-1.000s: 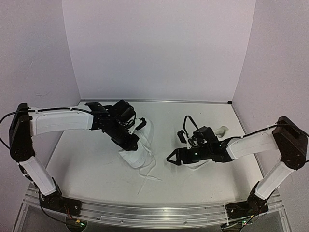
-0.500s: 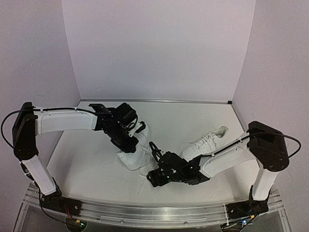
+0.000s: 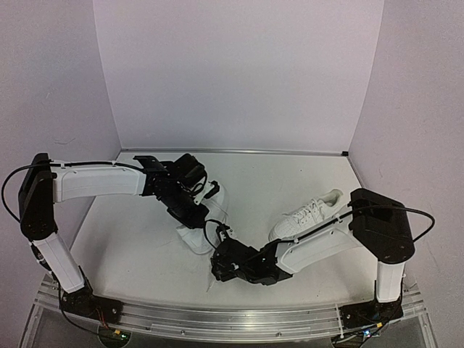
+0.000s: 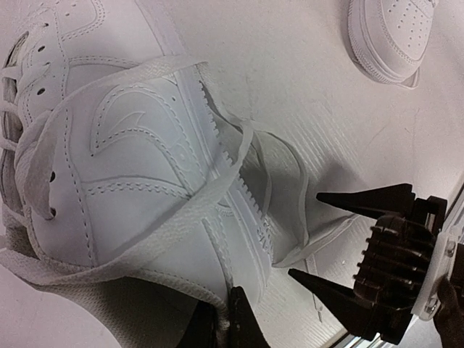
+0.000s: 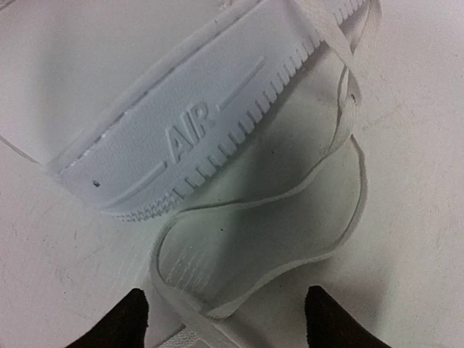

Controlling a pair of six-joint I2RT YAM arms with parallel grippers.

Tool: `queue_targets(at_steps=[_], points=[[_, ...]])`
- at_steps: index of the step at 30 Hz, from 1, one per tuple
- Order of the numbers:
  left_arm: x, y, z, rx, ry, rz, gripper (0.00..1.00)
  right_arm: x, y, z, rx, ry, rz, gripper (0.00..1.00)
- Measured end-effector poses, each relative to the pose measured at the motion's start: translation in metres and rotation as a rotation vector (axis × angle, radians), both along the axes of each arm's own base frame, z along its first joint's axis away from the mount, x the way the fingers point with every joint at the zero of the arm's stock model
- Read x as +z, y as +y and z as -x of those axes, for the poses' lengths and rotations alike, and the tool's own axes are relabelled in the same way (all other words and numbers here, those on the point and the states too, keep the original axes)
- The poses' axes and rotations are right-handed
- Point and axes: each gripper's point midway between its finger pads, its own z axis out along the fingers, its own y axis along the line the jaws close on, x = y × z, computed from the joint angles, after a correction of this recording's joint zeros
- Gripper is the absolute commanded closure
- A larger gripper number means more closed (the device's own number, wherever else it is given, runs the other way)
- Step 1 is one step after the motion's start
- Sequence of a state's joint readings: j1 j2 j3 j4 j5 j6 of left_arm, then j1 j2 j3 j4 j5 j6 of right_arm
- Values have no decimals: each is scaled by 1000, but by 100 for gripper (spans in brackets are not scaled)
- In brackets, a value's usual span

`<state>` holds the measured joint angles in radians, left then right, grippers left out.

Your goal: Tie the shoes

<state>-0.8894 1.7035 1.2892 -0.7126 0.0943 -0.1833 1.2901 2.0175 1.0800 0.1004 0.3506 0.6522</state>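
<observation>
Right gripper [image 5: 226, 319], fingers spread astride a loose lace loop [image 5: 190, 310] on the table [image 3: 130, 246]; just beyond, left white sneaker [image 5: 190, 138], heel marked AIR; left gripper [image 4: 232, 322] pressed together against it; second sneaker [image 3: 308, 214] well apart, far right.

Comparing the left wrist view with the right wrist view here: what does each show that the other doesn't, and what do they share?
Left wrist only: the stitched upper of the white leather sneaker with flat white laces crossing it, the toe of the second white sneaker, and the right gripper seen from outside, open. Right wrist only: raised AIR lettering on the sneaker's white rubber sole. Both: that sole's toothed edge and a loose lace loop lying on the white table, the right gripper open at it.
</observation>
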Motion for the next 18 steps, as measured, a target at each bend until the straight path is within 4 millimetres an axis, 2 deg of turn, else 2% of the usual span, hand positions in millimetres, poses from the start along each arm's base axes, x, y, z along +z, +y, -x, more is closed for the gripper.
queue_targets(at_steps=[2, 5, 12, 14, 18], points=[[0, 0, 0, 0, 0, 0, 100, -1, -2, 1, -10, 1, -1, 48], [0, 0, 0, 0, 0, -1, 100, -3, -4, 2, -17, -2, 17, 48], [0, 0, 0, 0, -1, -2, 100, -6, 2, 5, -18, -35, 63, 53], [0, 0, 0, 0, -1, -2, 100, -6, 1, 6, -23, -38, 65, 60], [0, 0, 0, 0, -1, -2, 100, -7, -5, 5, -43, -41, 64, 95]])
